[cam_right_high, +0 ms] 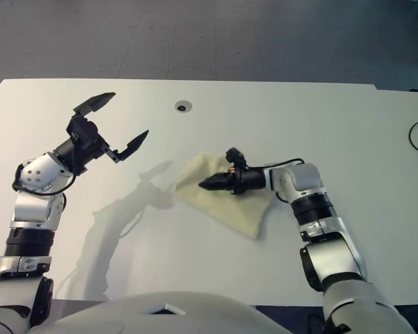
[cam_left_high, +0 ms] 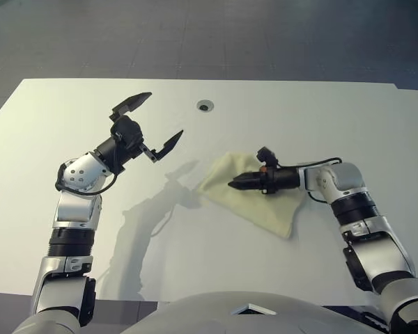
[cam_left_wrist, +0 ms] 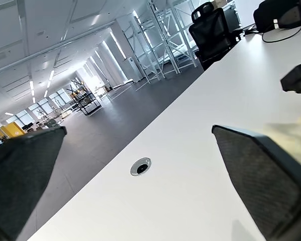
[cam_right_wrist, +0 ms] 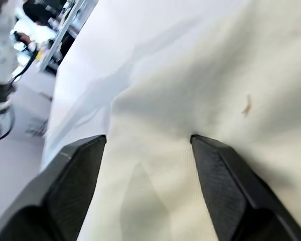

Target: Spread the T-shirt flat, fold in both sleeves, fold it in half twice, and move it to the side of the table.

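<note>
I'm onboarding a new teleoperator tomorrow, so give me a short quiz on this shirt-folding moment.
1. True or false: the left gripper is holding the T-shirt.
2. The right gripper is: A) over the T-shirt; B) past the table's edge; C) touching the left gripper.
3. Name the small round thing set into the white table beyond the T-shirt.

Key
1. False: it is open and held up, apart from the cloth.
2. A.
3. The cable hole.
</note>
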Motion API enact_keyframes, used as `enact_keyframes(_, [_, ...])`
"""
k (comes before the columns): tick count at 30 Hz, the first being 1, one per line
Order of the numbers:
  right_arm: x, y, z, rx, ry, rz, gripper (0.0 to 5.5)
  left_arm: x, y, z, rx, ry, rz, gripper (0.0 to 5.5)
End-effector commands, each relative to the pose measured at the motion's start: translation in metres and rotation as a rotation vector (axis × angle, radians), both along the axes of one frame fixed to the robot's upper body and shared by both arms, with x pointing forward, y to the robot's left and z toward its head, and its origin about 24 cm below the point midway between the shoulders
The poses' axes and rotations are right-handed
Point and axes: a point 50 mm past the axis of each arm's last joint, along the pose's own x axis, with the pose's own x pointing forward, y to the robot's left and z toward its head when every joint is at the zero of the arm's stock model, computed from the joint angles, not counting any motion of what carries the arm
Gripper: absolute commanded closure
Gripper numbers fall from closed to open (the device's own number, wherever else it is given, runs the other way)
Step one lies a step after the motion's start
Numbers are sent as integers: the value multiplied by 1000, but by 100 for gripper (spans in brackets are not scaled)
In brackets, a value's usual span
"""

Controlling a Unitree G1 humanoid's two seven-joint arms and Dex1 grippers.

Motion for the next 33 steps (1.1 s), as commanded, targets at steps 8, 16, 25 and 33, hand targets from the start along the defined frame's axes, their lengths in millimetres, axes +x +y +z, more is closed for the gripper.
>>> enact_keyframes(8, [-3,-152,-47,-625,56,-963,97,2,-16,-4,-48,-14,189,10])
enact_keyframes(16, [-3,-165,-47,-717,17,-1108,12,2,-21,-11,-65,14,250,10])
enact_keyframes(25, [28,-157,3,-673,-375,-993,12,1,-32,-13,-77,7,236,10])
enact_keyframes(33, [10,-90,85,-358,-781,-961,12,-3,-40,-3,-171,-50,302,10])
